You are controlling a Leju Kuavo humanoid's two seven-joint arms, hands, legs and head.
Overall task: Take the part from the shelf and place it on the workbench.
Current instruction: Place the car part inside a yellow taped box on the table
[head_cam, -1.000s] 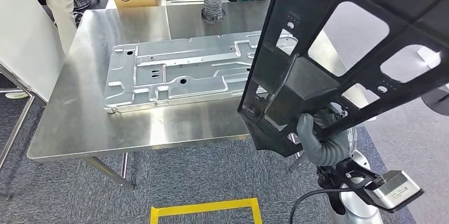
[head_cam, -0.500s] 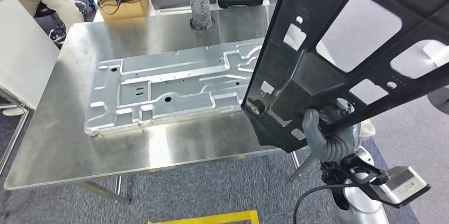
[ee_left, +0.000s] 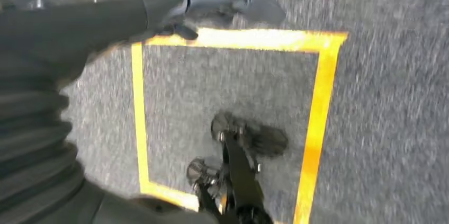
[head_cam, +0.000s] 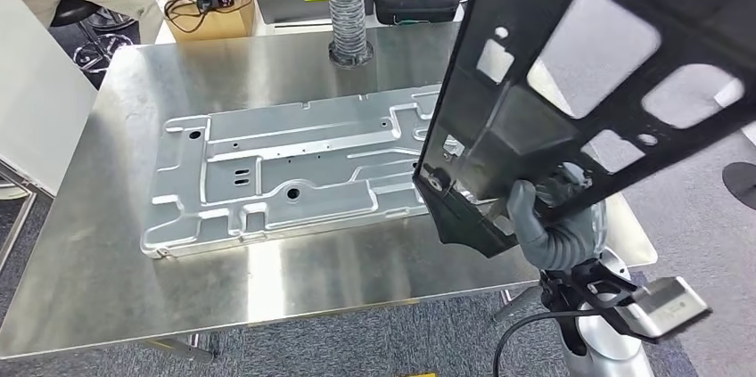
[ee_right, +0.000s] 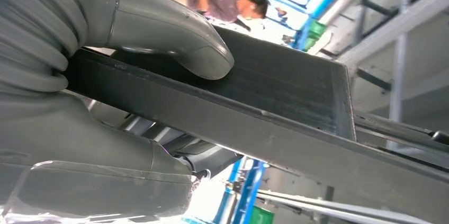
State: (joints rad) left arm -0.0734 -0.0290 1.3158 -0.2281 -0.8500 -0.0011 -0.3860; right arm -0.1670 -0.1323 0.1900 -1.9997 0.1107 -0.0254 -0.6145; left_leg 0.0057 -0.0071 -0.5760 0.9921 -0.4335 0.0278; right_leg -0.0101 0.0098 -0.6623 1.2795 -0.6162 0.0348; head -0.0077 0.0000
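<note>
Now the right hand (head_cam: 539,221) grips the black part (head_cam: 571,92) — raised above the workbench (head_cam: 107,243); left hand (ee_left: 222,1) hangs, grip unclear.

Right arm rises from the lower right of the head view, silver forearm upright, ribbed grey wrist cover bent toward the table. The right hand (head_cam: 544,217) grips the lower edge of the black frame part (head_cam: 571,65), thumb (ee_right: 174,38) pressed flat on one face, fingers (ee_right: 106,181) clamped beneath. Left hand (ee_left: 222,1) hangs over the floor, nothing in it, too blurred to read its fingers.
</note>
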